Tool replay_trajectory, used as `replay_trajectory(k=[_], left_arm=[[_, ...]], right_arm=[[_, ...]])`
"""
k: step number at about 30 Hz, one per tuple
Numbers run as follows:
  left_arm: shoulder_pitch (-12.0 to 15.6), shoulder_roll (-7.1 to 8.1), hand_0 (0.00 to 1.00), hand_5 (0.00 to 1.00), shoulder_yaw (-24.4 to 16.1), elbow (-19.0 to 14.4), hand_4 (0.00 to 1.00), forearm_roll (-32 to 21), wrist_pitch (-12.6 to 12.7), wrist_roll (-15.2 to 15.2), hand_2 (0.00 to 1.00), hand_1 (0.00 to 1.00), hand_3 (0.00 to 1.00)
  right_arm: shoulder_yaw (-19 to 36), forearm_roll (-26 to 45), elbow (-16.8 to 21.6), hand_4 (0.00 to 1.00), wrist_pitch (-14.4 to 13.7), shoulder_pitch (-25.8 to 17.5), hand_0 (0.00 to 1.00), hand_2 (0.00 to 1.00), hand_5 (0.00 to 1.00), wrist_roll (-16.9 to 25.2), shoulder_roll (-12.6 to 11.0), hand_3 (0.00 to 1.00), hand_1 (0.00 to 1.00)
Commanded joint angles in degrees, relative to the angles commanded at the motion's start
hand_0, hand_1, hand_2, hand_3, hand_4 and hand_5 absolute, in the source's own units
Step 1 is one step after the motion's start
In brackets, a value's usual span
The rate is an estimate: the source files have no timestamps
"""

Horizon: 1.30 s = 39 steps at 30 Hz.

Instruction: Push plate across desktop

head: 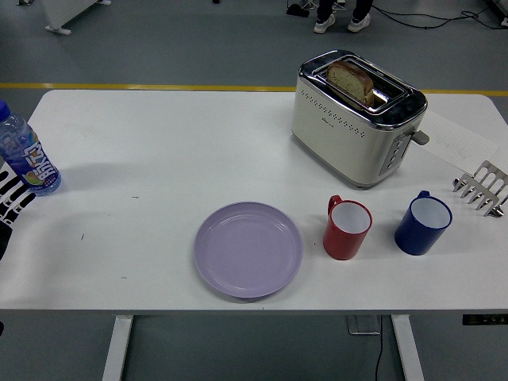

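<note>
A round lilac plate lies flat on the white table, near the front edge and a little left of centre. Nothing touches it. Only a black-and-white striped part of my left hand shows at the picture's left edge, just below a water bottle and far to the left of the plate. My right arm is out of the picture.
A blue water bottle stands at the far left. Right of the plate stand a red mug and a blue mug. Behind them sits a toaster holding bread, with a metal rack at the right edge. A person's shoes show beyond the table.
</note>
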Motion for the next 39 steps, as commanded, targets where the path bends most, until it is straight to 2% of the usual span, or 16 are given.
replay_trajectory(k=[10, 20, 30, 39], left_arm=[[-0.2, -0.34, 0.629, 0.998, 0.2, 0.3, 0.487, -0.6, 0.3, 0.1, 0.642, 0.675, 0.592], [-1.2, -0.12, 0.630, 0.998, 0.3, 0.5, 0.489, -0.5, 0.1, 0.1, 0.642, 0.675, 0.592], [-2.2, -0.92, 0.638, 0.998, 0.6, 0.7, 0.492, -0.2, 0.1, 0.1, 0.644, 0.674, 0.593], [-2.5, -0.85, 0.645, 0.998, 1.6, 0.8, 0.495, -0.4, 0.2, 0.2, 0.645, 0.675, 0.593]], right_arm=[[-0.8, 2.1, -0.1, 0.078, -0.8, 0.5, 0.565, 0.608, 0.551, 0.2, 0.0, 0.572, 0.525], [-0.7, 1.8, -0.2, 0.078, -0.9, 0.6, 0.565, 0.608, 0.550, 0.5, 0.0, 0.571, 0.526], [-0.2, 1.1, -0.2, 0.079, -0.9, 0.4, 0.566, 0.608, 0.550, 0.7, 0.0, 0.573, 0.526], [-0.4, 1.5, -0.2, 0.078, -1.2, 0.4, 0.568, 0.608, 0.552, 0.3, 0.0, 0.574, 0.526]])
